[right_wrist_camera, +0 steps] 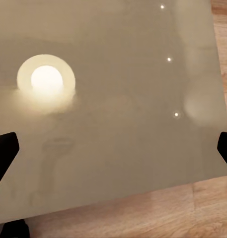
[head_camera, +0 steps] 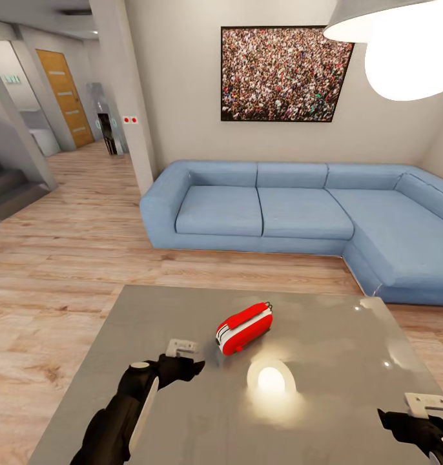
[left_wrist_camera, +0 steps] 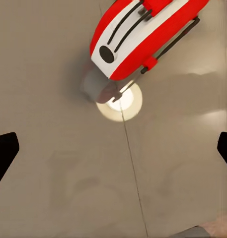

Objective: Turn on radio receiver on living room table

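The red radio receiver (head_camera: 244, 329) with white trim lies on its side near the middle of the glossy grey table (head_camera: 338, 420). My left gripper (head_camera: 190, 359) hovers just left of it, a short gap away, open. In the left wrist view the radio receiver (left_wrist_camera: 143, 34) sits ahead of the open left gripper (left_wrist_camera: 113, 148), its fingers spread wide over bare table (left_wrist_camera: 53, 188). My right gripper (head_camera: 410, 412) hangs open over the table's near right corner. In the right wrist view the right gripper (right_wrist_camera: 113, 148) holds nothing above the table (right_wrist_camera: 123, 144).
A long blue L-shaped sofa (head_camera: 299, 213) stands beyond the table, under a crowd picture (head_camera: 283, 74). A white pendant lamp (head_camera: 389, 45) hangs above right; its reflection (head_camera: 271, 381) glows on the tabletop. Light wood floor (head_camera: 53, 278) runs left toward stairs (head_camera: 8, 190) and a pillar (head_camera: 128, 97).
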